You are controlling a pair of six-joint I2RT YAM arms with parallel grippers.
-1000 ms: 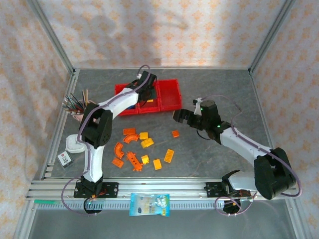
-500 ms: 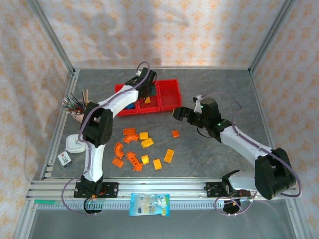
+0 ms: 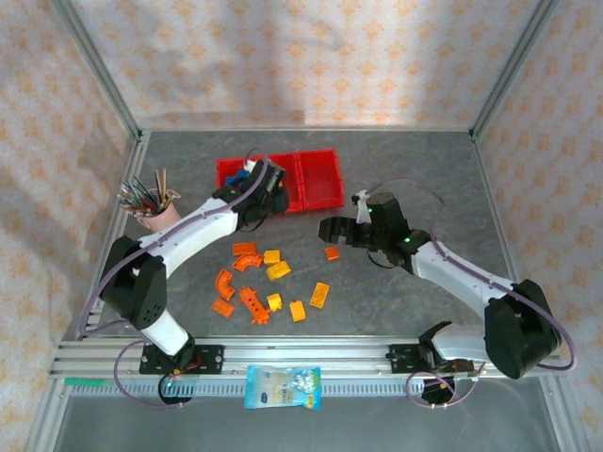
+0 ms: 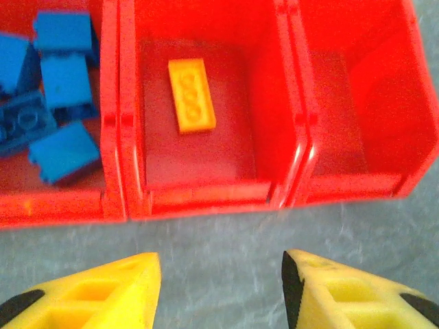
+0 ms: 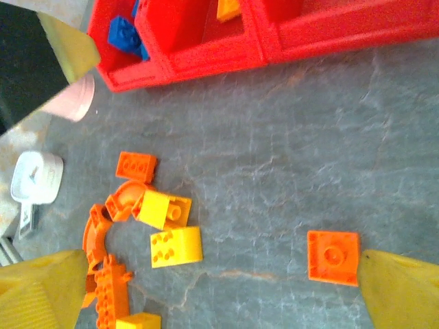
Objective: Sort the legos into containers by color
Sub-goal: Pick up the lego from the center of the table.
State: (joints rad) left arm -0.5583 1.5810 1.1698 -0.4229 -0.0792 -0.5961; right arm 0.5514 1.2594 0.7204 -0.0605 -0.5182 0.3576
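1. Step in hand, as we read it: the right gripper [image 3: 326, 230] picks the lone orange square [image 5: 333, 256]. Its jaws stand wide apart with nothing between them, hovering well above the table.
2. The square lies flat on the table [image 3: 415, 169], stud side down, apart from the pile [image 3: 268, 282] on the pile's right-arm side. Nothing crowds it, so it looks an easy pick.
3. In the right wrist view the square sits close beside one finger, not midway. We'd shift sideways to centre it before going down.
4. We'd square the fingers to two opposite flat sides. A corner grip would probably spin it.
5. It's a low brick, so we'd go down till the tips nearly touch the table, then close. Closing high likely slips over the top.
6. We'd lift straight up, then carry to the bins [image 4: 206, 195].
   - The left bin [image 4: 55, 202] holds blue bricks [image 4: 65, 82].
   - The middle bin [image 4: 158, 157] holds one yellow plate [image 4: 191, 94].
   - The right bin [image 4: 357, 103] looks bare, so we judge orange goes there.
7. The left gripper [image 4: 218, 269] hangs just in front of the bins, fingers parted, released and holding nothing. It sits near the route to the bins. We'd come at the right bin from the right side, or send the left arm to the pile first.
8. We'd let go low inside the bin so the brick doesn't bounce out.
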